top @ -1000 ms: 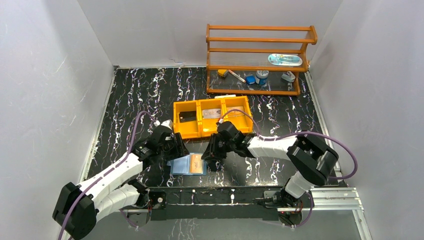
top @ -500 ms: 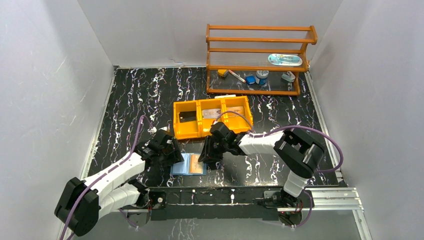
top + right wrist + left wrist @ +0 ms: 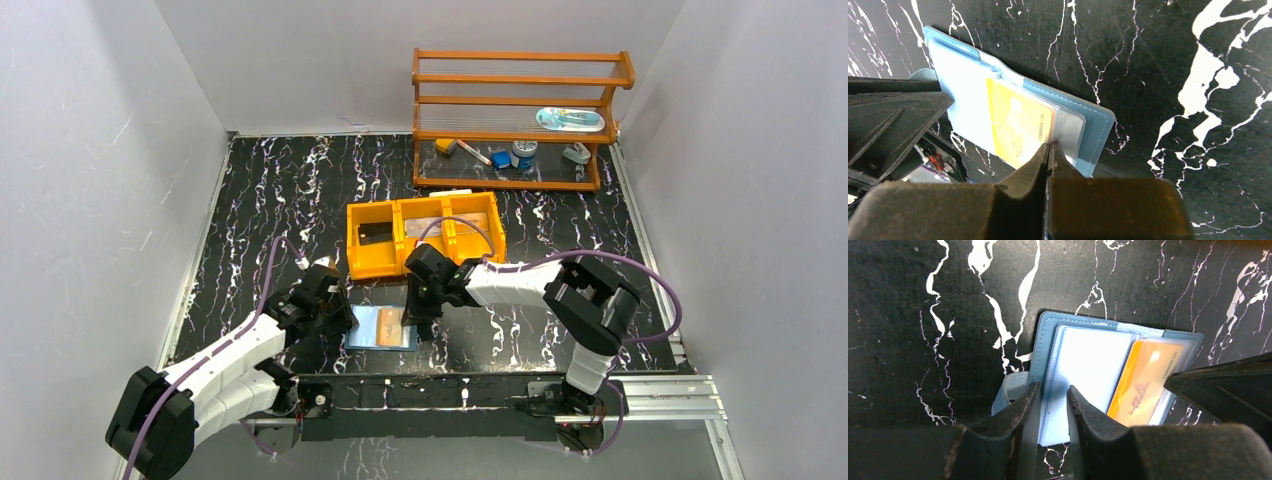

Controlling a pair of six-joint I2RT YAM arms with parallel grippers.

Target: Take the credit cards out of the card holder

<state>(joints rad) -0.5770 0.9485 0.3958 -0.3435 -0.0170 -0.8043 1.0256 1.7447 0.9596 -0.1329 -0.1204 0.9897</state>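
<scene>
The blue card holder (image 3: 364, 327) lies open and flat near the table's front edge. An orange credit card (image 3: 1143, 382) sits in its right leaf under a clear pocket; other cards are not distinguishable. My left gripper (image 3: 1053, 390) stands over the holder's left edge (image 3: 1048, 347), jaws narrowly apart, tips down on the pale-blue leaf. My right gripper (image 3: 1049, 146) has its jaws together at the right edge of the orange card (image 3: 1018, 125), on the holder's right leaf (image 3: 1098, 125). In the top view, the left gripper (image 3: 343, 318) and right gripper (image 3: 410, 325) flank the holder.
An orange three-compartment tray (image 3: 400, 262) stands just behind the holder, with flat items inside. A wooden shelf (image 3: 520, 100) holding small objects stands at the back right. The arms' mounting rail (image 3: 500, 385) runs along the near edge, close to the holder.
Both grippers have come down onto the card holder and narrowed their jaws. The right gripper has come down onto the orange card's edge, and the left gripper has shifted slightly towards the near edge.
</scene>
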